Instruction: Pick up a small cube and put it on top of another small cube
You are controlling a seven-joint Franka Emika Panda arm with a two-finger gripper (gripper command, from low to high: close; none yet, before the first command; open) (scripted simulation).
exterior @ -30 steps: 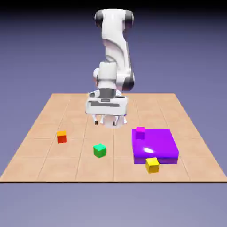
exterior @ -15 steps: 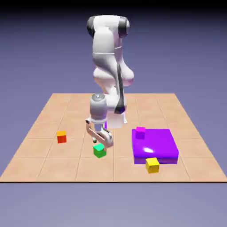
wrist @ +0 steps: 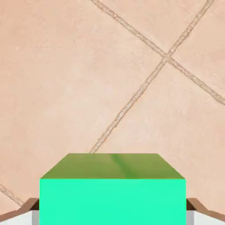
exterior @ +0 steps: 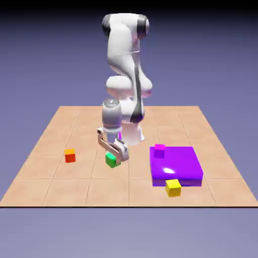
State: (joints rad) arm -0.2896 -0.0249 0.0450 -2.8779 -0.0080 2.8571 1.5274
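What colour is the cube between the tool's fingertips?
Green, a brighter blue-tinged green on the face nearest the camera; the hand view shows it best.

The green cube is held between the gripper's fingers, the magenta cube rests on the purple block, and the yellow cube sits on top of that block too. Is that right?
Not quite: the yellow cube is beside the purple block, at its near edge, as the exterior view shows. The rest stands: the gripper holds the green cube, and the magenta cube rests on the block.
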